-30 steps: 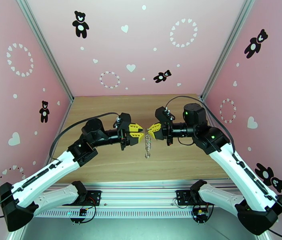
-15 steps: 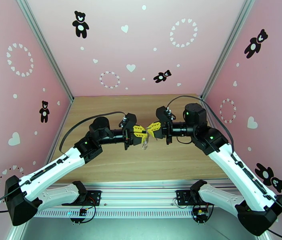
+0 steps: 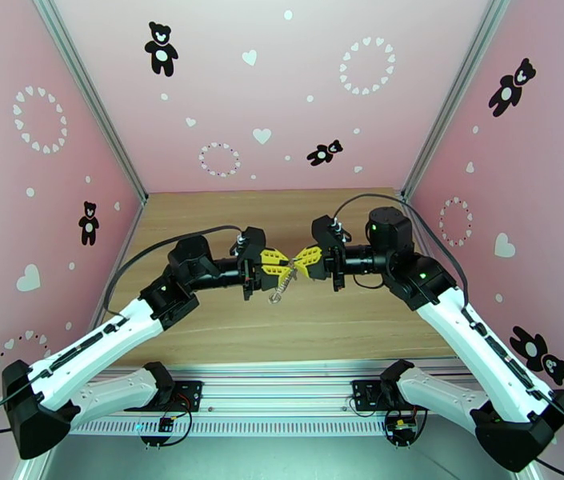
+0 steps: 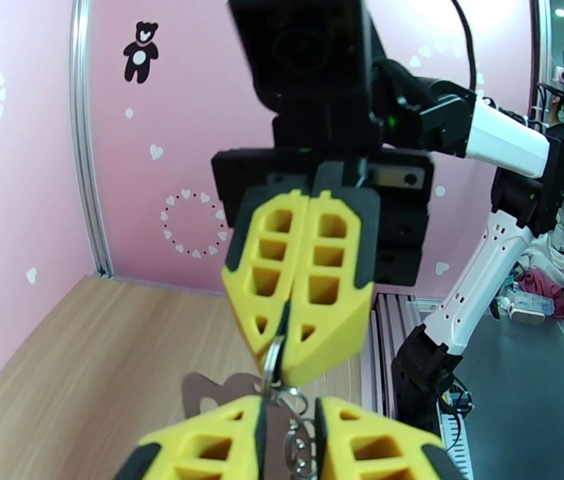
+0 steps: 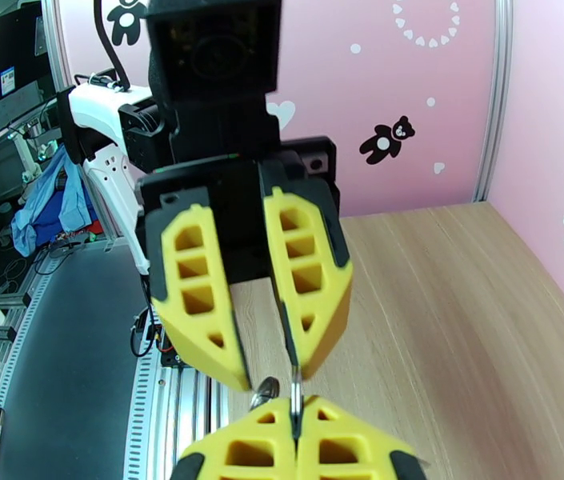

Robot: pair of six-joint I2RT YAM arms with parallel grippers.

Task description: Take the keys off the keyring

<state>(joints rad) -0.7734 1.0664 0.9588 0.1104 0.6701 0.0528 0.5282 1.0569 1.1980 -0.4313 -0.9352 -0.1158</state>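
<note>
Now the left tool has closed in tip to tip on the right tool, which stays clenched on the keyring, no longer hanging straight but slanting into the left's slightly parted jaws (gripped or not, I cannot tell) above the wooden surface, pink bear-and-heart walls around.

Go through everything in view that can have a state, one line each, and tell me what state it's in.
left pincer: partly open, fingers either side of the keyring's dangling end, no firm grip visible.
right pincer: shut on the keyring's ring.
keyring: held above the table, slanting down between the two pincers.
</note>
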